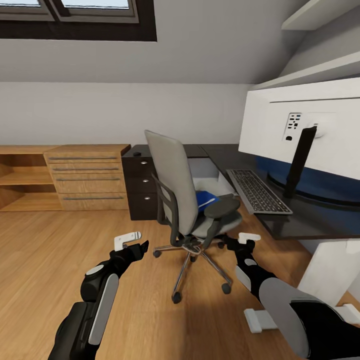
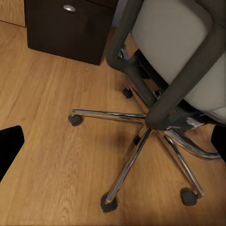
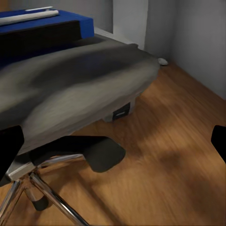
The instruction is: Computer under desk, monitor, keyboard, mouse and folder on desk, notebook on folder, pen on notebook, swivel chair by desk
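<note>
Right tool (image 1: 231,243) open beside swivel chair (image 1: 187,200), under blue folder (image 1: 205,199).

Head view high (facing desk (image 1: 300,220)), wrist views low, close, sharing swivel chair (image 1: 177,185)

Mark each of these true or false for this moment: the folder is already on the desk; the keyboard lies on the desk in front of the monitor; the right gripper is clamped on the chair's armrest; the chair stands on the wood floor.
1. The folder is on the desk. False: the blue folder lies on the swivel chair seat.
2. The keyboard lies on the desk by the monitor. True.
3. The right gripper is clamped on the armrest. False: it is open, holding nothing, close to the seat.
4. The chair stands on the wood floor. True.
5. The left gripper holds the chair base. False: open and apart from it.
</note>
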You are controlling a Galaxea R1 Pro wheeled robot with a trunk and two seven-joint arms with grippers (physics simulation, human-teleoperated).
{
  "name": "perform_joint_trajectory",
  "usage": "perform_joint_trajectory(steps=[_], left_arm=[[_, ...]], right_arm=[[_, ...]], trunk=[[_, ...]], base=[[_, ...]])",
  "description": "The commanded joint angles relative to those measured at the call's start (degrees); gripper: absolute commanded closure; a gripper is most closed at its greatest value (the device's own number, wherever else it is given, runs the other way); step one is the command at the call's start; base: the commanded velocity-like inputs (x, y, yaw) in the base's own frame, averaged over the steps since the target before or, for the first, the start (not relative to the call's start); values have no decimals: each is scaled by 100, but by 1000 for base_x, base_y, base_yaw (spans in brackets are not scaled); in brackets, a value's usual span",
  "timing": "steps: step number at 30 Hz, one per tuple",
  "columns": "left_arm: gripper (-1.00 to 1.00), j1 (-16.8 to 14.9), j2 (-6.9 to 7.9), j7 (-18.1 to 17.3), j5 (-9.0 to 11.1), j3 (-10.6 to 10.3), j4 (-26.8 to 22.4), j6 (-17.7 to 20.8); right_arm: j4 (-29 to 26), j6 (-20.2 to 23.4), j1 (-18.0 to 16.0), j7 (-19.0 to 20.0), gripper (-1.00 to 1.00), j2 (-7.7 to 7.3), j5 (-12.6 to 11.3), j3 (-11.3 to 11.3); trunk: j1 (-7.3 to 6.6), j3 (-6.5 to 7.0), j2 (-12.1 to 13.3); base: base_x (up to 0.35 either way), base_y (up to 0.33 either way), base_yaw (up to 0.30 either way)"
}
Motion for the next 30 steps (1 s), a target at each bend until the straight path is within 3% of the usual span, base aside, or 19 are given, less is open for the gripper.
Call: perform_joint_trajectory(steps=[1, 24, 30], left_arm=[[-100, -3, 0, 50, 61, -4, -5, 22], [-100, -3, 7, 48, 62, -4, -3, 29], [-100, -3, 6, 48, 63, -4, -3, 28]], right_arm=[[4, -21, -3, -6, -100, 2, -15, -5], [3, -30, 0, -6, -100, 2, -15, 3], [7, -125, 0, -6, -100, 8, -12, 3]], trunk=[[-1, -6, -2], [-1, -6, -2], [-1, -6, -2]], base=[[16, -15, 0], [99, 35, 1], [5, 0, 182]])
